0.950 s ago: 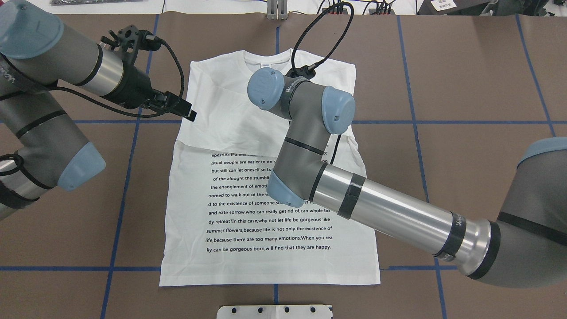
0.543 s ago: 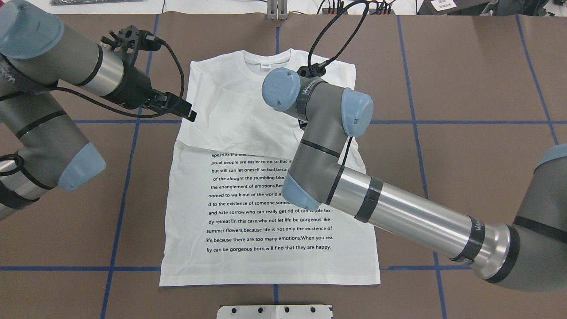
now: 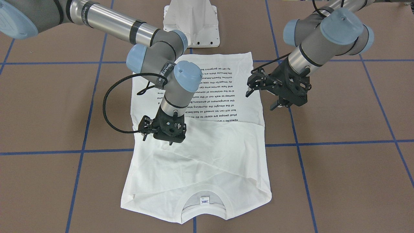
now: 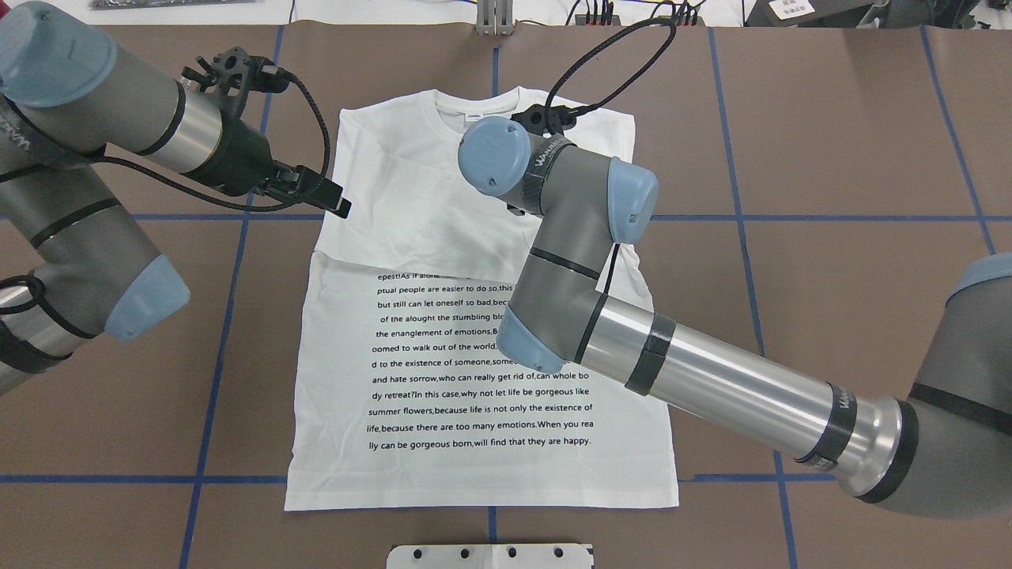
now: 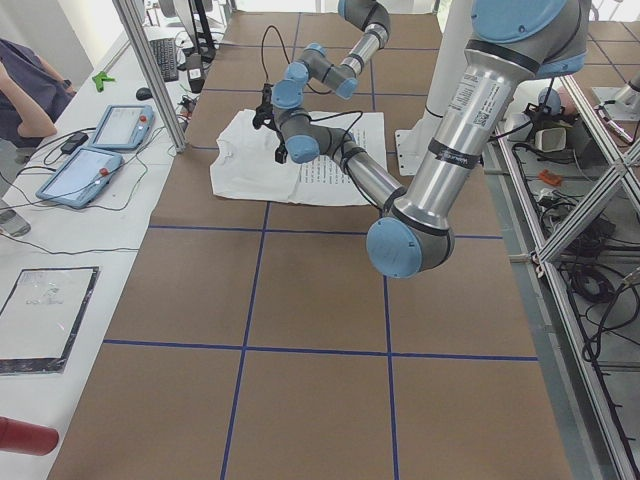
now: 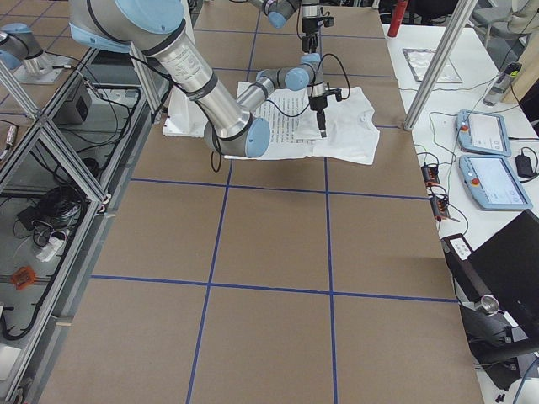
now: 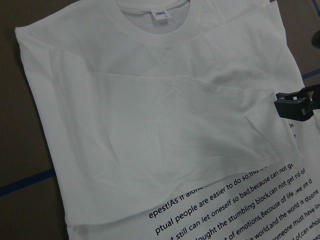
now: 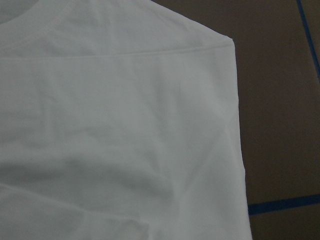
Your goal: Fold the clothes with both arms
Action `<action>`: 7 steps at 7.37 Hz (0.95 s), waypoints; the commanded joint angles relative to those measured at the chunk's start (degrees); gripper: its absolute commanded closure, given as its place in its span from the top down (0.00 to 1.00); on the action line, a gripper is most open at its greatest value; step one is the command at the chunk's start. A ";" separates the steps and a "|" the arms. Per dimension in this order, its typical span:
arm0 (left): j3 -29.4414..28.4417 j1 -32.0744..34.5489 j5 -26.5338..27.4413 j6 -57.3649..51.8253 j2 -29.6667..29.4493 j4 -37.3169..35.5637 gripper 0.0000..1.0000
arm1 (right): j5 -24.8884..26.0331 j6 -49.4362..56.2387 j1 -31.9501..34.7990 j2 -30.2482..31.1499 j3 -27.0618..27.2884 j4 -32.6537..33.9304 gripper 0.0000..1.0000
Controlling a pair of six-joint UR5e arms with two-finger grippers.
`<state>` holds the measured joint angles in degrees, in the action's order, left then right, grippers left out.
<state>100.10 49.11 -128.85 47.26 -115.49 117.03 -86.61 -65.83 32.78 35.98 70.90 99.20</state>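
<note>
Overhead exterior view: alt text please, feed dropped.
A white T-shirt lies flat on the brown table, printed text up, fabric folded over the top lines. The right arm reaches across it; the left gripper is at the shirt's left edge.

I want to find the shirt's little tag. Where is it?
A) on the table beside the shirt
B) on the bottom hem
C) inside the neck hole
C: the small neck label sits just inside the neck of the white T-shirt, far from the hem.
</note>
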 commanded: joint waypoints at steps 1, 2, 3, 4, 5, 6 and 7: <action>-0.08 -0.07 0.00 -0.07 0.00 0.04 1.00 | 0.39 -4.10 -0.08 -0.47 -1.63 -2.15 0.99; -0.08 -0.07 0.00 -0.07 0.00 0.04 1.00 | 0.74 -6.57 -0.52 -2.47 -5.47 -2.69 0.99; -0.08 -0.07 0.00 -0.07 0.00 0.04 1.00 | 2.31 -6.50 -0.87 -2.67 -5.86 -2.43 0.99; -0.08 -0.07 0.00 -0.07 0.00 0.04 1.00 | 2.50 -6.07 -1.13 -2.23 -5.60 -0.78 0.99; -0.08 -0.07 0.00 -0.07 0.00 0.04 1.00 | 2.50 -4.76 -1.22 -2.58 -5.25 2.20 0.99; 0.01 0.02 0.00 -0.07 0.00 0.04 1.00 | 2.59 -4.57 -1.31 -1.89 -4.99 2.75 0.99; 0.01 -0.07 0.00 -0.07 0.00 0.04 1.00 | 2.50 -4.40 -1.40 -1.88 -4.90 3.71 0.99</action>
<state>100.07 49.07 -128.85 47.20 -115.49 117.07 -84.11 -70.59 31.51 33.90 65.82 101.56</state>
